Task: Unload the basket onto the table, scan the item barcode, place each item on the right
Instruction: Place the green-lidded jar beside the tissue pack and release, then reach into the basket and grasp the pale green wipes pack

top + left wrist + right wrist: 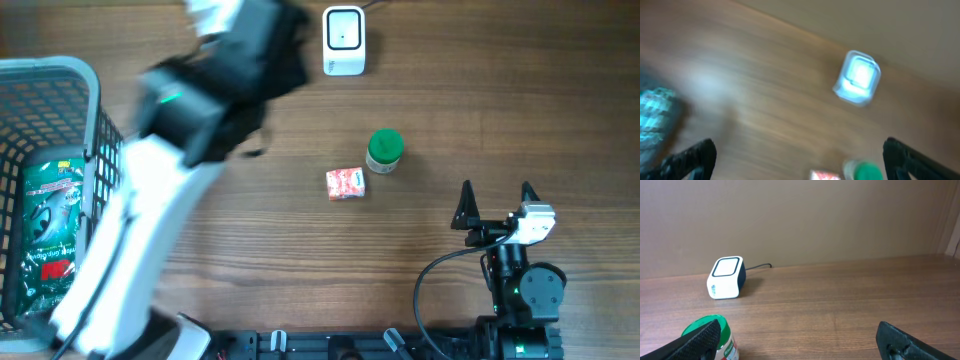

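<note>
The white barcode scanner (pixel 343 40) stands at the back of the table, also in the left wrist view (pixel 857 79) and the right wrist view (pixel 726 277). A green-lidded jar (pixel 384 150) and a small red packet (pixel 345 183) sit mid-table. A green package (pixel 50 220) lies in the basket. My left arm (pixel 200 100) is blurred, high over the table left of the scanner. Its gripper (pixel 800 165) is open and holds nothing. My right gripper (pixel 497 195) stands open and empty near the front right, with the jar (pixel 722 330) just past its left finger.
A grey plastic basket (pixel 60 70) stands at the left edge. The scanner's cable runs off the back of the table. Bare wood lies between the two items and the right gripper. The left wrist view is smeared, showing the jar (pixel 867 171) and packet (pixel 826 176) at its bottom edge.
</note>
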`<move>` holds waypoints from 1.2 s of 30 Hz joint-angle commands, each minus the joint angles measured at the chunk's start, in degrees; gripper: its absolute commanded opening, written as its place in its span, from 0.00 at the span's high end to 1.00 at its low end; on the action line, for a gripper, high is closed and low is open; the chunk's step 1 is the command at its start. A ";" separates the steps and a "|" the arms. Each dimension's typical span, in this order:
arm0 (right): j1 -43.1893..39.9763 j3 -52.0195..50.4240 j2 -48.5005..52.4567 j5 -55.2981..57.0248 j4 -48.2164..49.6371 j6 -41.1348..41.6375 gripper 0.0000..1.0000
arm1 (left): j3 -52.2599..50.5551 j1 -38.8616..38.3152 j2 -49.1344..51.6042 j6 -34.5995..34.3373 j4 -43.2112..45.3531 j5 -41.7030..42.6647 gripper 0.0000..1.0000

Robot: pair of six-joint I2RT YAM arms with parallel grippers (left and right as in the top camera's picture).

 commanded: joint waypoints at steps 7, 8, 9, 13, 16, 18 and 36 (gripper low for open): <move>-0.13 -0.07 -0.37 0.48 0.22 0.96 0.00 | -3.08 30.38 -6.49 -30.88 -16.74 -4.26 0.00; -0.13 -0.07 -0.37 0.48 0.22 0.98 0.00 | -3.82 32.89 -6.49 -31.71 -16.74 -3.28 0.00; -0.13 -0.07 -0.37 0.48 0.22 0.98 0.00 | -4.83 35.58 -6.49 -31.87 -16.65 -2.82 0.00; -0.13 -0.07 -0.37 0.48 0.22 0.96 0.00 | -8.46 46.12 -6.49 -31.63 -16.63 -2.62 0.00; -0.13 -0.07 -0.37 0.48 0.22 0.96 0.00 | -9.49 52.72 -6.40 -31.19 -15.74 -1.62 0.00; -0.13 -0.07 -0.37 0.48 0.22 0.96 0.00 | -9.49 55.45 -6.38 -26.99 -14.29 1.99 0.00; -0.13 -0.07 -0.37 0.48 0.22 0.94 0.00 | -9.49 57.29 -25.75 8.11 23.50 7.76 0.00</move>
